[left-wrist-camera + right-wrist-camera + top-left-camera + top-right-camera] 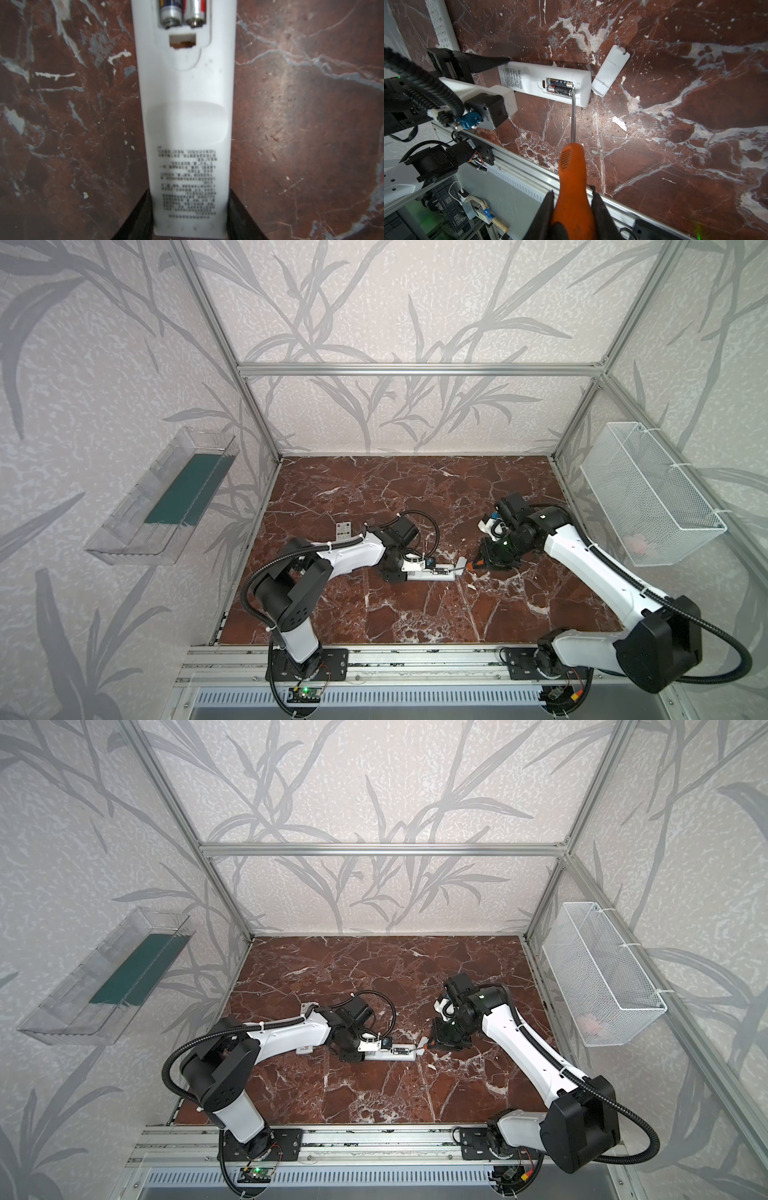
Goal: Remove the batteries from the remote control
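The white remote control (430, 573) (187, 87) lies face down on the marble table with its battery bay uncovered. Two batteries (560, 82) (171, 12) sit side by side in the bay. My left gripper (190, 199) (401, 572) is shut on the remote's printed end, one finger against each long side. My right gripper (572, 193) (484, 564) is shut on an orange-handled screwdriver (571, 166). Its metal tip touches the end of the batteries nearest the remote's free end. The white cover (610, 70) (460, 562) lies loose just beyond that end.
A second, smaller remote (344, 530) with coloured buttons lies behind my left arm. A white wire basket (652, 493) hangs on the right wall and a clear plastic tray (162, 493) on the left wall. The aluminium rail (529, 166) runs along the table's front edge.
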### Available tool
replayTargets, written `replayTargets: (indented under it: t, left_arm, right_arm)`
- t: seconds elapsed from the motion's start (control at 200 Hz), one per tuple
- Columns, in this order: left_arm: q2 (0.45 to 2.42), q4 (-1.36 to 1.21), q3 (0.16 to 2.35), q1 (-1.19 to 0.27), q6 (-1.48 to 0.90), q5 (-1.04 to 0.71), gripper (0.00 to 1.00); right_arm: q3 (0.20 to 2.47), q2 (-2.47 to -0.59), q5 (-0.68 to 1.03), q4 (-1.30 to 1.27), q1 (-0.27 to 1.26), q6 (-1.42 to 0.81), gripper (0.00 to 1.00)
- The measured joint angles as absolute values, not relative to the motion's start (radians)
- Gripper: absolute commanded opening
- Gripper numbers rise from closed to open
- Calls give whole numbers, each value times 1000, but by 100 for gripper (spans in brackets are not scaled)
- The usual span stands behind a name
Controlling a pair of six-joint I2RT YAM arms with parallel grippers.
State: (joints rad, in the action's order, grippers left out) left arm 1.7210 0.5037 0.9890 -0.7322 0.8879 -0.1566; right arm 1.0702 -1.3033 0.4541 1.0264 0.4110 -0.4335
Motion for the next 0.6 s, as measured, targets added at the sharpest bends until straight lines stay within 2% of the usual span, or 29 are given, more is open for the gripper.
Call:
replayTargets:
  t: [0.6]
  left_arm:
    - [1723,509,993,-741,886,-140,0]
  right_arm:
    - [1038,-1259,458,1000,410,-458,0]
